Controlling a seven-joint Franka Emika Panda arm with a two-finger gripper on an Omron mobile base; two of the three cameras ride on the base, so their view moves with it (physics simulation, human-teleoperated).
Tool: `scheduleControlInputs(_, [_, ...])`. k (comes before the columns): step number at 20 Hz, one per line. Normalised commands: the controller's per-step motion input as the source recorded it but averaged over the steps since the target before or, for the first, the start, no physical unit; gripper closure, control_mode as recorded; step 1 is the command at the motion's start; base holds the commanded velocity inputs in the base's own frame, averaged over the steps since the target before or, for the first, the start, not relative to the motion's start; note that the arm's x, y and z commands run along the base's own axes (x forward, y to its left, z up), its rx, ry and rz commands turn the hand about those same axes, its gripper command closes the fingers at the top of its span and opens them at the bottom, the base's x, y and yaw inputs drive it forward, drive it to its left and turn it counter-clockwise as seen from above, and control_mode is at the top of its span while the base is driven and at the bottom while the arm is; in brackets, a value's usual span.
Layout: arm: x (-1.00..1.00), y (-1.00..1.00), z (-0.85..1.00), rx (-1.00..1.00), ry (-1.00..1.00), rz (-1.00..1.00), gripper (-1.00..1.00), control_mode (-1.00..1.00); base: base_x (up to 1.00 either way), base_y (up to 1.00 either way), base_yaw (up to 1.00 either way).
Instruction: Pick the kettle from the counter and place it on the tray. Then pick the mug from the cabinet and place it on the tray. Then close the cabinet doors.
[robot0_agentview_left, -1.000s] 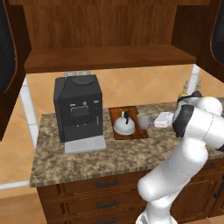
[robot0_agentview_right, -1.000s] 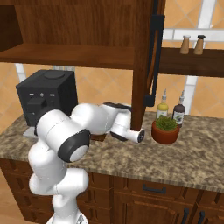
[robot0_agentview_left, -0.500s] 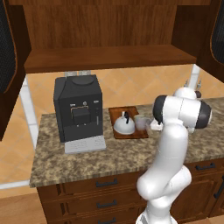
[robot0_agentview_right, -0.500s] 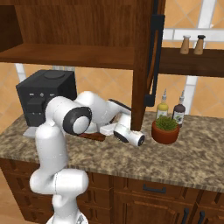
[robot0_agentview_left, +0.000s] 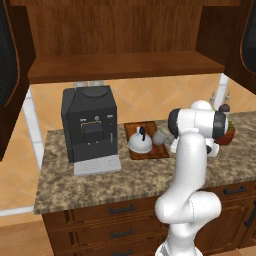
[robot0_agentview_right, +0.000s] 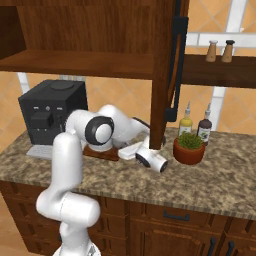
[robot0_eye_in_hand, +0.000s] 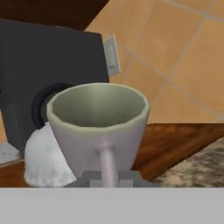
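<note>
Granite counter (robot0_agentview_left: 100, 182) behind; mug (robot0_eye_in_hand: 99, 127) upright, handle toward camera, fingers seemingly holding its handle beside kettle (robot0_eye_in_hand: 43, 162)

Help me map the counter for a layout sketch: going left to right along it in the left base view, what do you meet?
Coffee machine → kettle on the tray → mug → the robot's arm → potted plant.
</note>
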Motion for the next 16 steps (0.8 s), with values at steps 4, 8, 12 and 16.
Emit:
scheduleControlInputs(4, [0.26,0.06,0.39,0.00,0.02,0.00,1.00,-1.00,0.00,0.00,0.00])
scheduleControlInputs(8, [0.14,0.00,0.76,-0.05,0.06,0.00,1.00,-1.00,0.00,0.00,0.00])
scheduleControlInputs(12, [0.00,0.07,0.09,-0.07,0.10,0.00,1.00,-1.00,0.00,0.00,0.00])
scheduleControlInputs(16, [0.00,0.37,-0.07,-0.03,0.00,0.00,1.00,-1.00,0.00,0.00,0.00])
